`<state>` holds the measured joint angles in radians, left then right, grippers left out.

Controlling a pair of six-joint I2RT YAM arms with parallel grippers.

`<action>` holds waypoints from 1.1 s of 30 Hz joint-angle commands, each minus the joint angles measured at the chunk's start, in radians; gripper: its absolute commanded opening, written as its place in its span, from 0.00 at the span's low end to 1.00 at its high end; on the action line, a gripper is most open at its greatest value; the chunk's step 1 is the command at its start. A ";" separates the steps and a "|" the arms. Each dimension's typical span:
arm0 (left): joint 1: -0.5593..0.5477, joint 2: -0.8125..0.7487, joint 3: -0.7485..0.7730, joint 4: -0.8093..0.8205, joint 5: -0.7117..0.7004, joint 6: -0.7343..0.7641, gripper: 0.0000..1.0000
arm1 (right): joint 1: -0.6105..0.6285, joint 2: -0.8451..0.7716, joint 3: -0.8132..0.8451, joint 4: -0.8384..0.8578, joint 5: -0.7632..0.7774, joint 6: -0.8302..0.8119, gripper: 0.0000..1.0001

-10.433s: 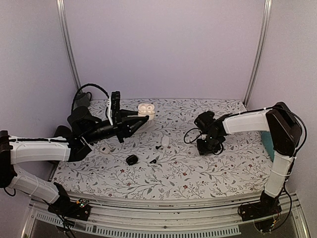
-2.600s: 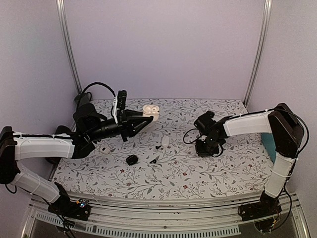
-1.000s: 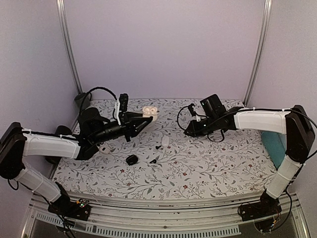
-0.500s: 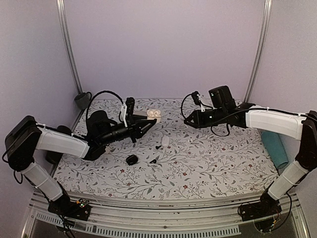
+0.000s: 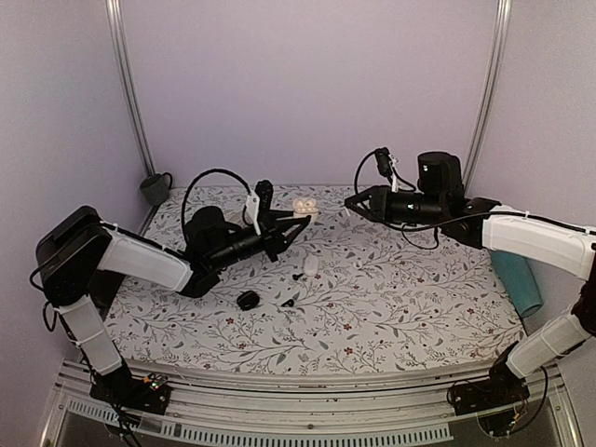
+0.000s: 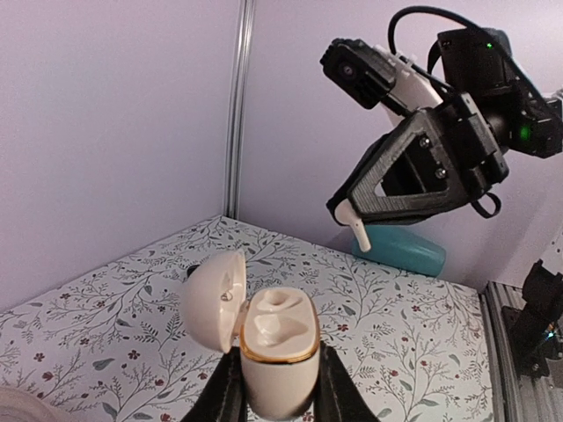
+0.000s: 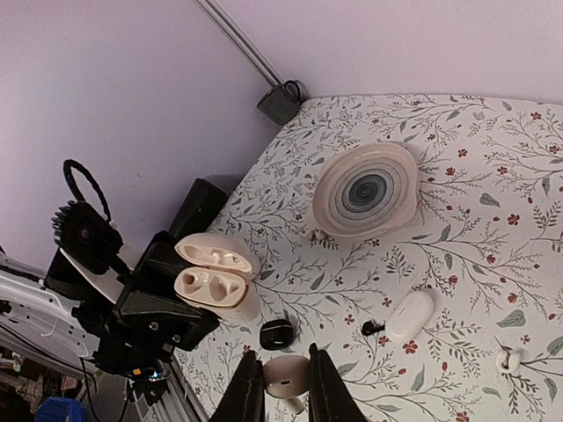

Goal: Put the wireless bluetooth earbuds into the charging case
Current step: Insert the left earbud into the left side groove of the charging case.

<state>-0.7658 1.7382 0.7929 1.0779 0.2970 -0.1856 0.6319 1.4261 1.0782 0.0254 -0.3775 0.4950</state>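
Nearest the arm bases, black bits [image 5: 248, 300] and a white oval piece [image 5: 310, 265] are found lying on the table [image 5: 419, 317]. A teal roll [image 5: 517, 279] is noted at the right edge, well apart from the work.

Above the middle of the table, the charging case [image 6: 277, 347] is held raised in the left pincer [image 6: 280, 400], which is clamped tight on its lower body. The lid [image 6: 214, 299] is hinged open and both wells are seen empty. Facing it, with clear air between, the right pincer [image 7: 283, 394] is closed almost fully on one earbud [image 7: 283, 373], whose stem protrudes past the tips.

The earbud is judged light, rigid and glossy, so slipping or twisting in the grip is to be expected. A hold across the bulb, with the stem left free to enter the well, is judged best. The back wall [image 5: 307, 93] stands well behind the case, so room is judged enough at mid-table.
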 commanded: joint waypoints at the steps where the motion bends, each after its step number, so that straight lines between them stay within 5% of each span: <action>1: -0.038 0.041 0.053 0.077 -0.041 0.042 0.00 | 0.000 -0.037 -0.023 0.124 -0.029 0.078 0.16; 15: -0.120 0.133 0.039 0.369 -0.087 0.264 0.00 | 0.135 -0.089 -0.077 0.361 0.171 0.109 0.17; 33: -0.148 0.153 0.102 0.330 -0.142 0.226 0.00 | 0.252 -0.068 -0.151 0.555 0.298 0.024 0.18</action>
<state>-0.8921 1.8744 0.8669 1.3937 0.1715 0.0410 0.8673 1.3502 0.9447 0.5072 -0.1162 0.5423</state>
